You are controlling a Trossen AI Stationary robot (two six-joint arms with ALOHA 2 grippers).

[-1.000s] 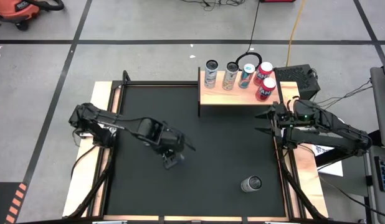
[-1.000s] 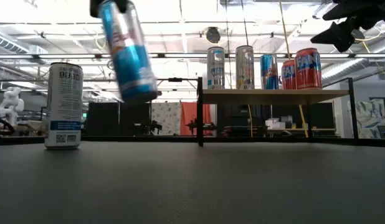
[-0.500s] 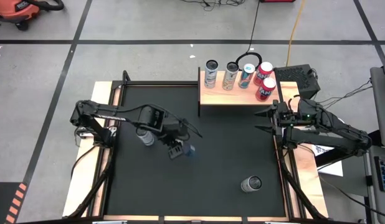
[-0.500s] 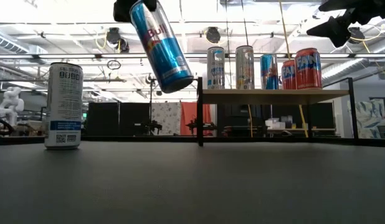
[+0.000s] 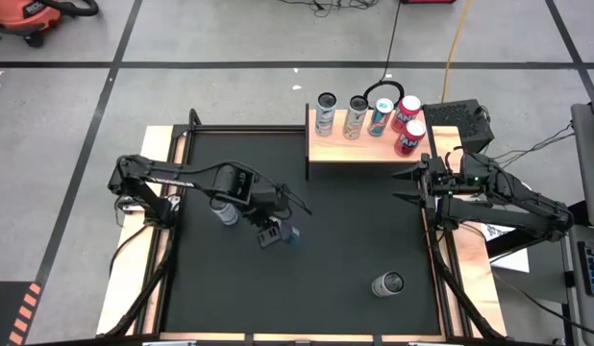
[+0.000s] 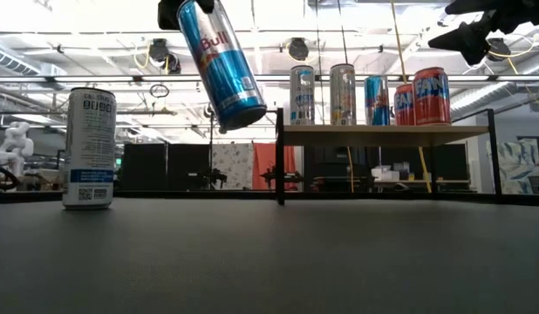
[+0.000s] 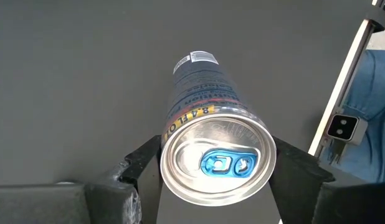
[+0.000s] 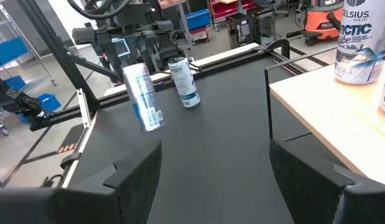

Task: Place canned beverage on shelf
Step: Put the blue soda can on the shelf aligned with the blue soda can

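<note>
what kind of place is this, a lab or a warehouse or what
Probably a robotics lab or workshop: grey concrete floor marked with black tape lines, an orange shop vacuum in the corner, and blue storage bins on racks behind the table.

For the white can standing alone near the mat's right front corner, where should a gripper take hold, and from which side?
Grip the white can around its mid-body, coming in level from the side. It stands upright on the black mat with nothing close beside it, so its round wall is free all round. The right gripper, open and empty, is the nearer one.
</note>
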